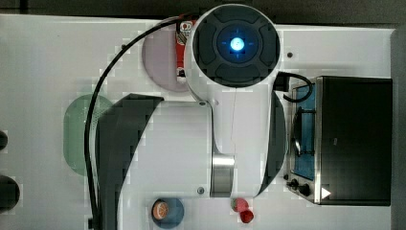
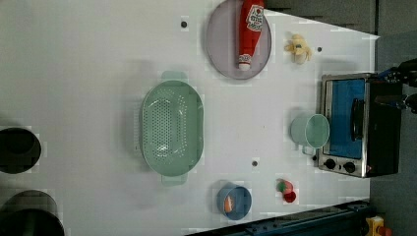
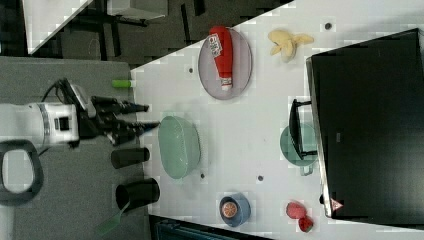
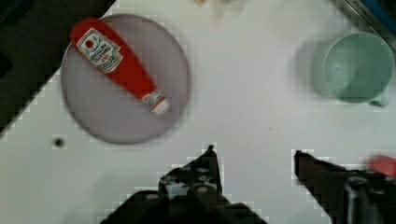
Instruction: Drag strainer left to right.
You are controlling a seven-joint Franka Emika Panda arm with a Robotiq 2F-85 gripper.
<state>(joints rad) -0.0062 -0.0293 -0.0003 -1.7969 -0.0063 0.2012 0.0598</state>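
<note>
Your strainer point(image 2: 172, 129) sits alone on the white counter point(image 2: 88, 73), left of middle in the left view. Your gripper point(image 4: 254, 161) hangs above the counter with its fingers point(image 4: 208, 161) spread apart, holding nothing, near the ketchup bottle point(image 4: 119, 63) on its plate point(image 4: 102, 121).

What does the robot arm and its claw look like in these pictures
The arm has glossy white shells with dark grey joint sections and a brushed metal band. One round dark grey cap carries a glowing blue light. A black cable loops along it. The claw is black, with two slim, pointed fingers on a boxy black base.
</note>
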